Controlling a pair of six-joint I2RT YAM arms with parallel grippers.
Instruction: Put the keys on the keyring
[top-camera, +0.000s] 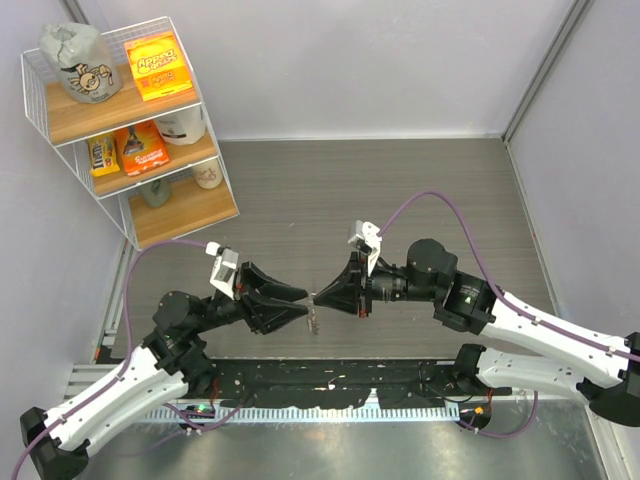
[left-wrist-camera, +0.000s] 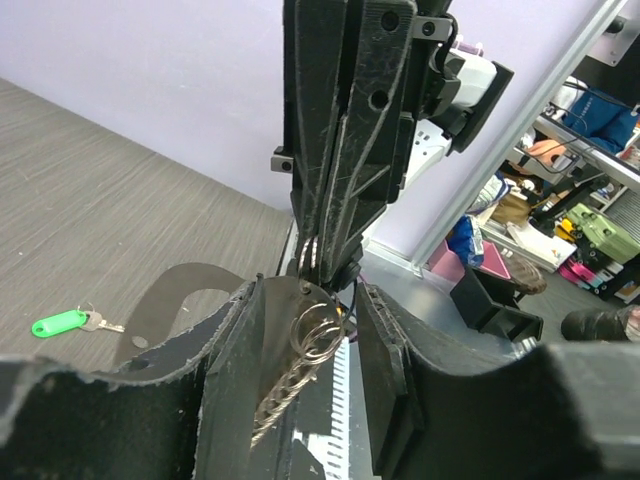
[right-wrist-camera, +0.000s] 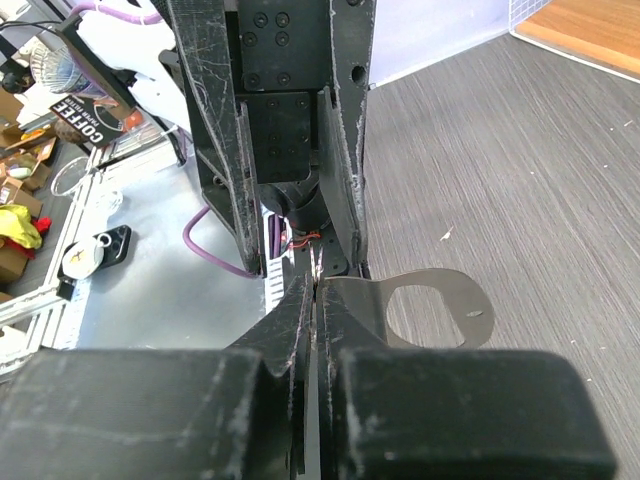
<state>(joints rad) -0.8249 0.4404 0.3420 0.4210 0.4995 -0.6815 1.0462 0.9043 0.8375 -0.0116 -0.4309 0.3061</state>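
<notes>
The right pincer (top-camera: 318, 297) clamps the keyring (left-wrist-camera: 303, 350), the left pincer (top-camera: 304, 302) stands open around it, and the green-headed key (left-wrist-camera: 60, 323) lies on the desk (left-wrist-camera: 110, 200), well apart.

**Room and surroundings.** Bench (top-camera: 400, 200): grey wood-grain top under even, diffuse light. Walls (top-camera: 350, 60): plain pale lilac panels on 3 sides, with an aluminium post (top-camera: 541, 65) at the far right corner. A white wire rack (top-camera: 38, 105) stands at the far left corner. Its 3 wooden boards (top-camera: 180, 210) carry an orange box (top-camera: 158, 66), a grey bag (top-camera: 78, 62) and smaller packets. A bare metal plate (top-camera: 400, 455) borders the bench's near edge. The left wrist view shows a clutter of bags and boxes (left-wrist-camera: 590, 230) beyond the enclosure.
</notes>
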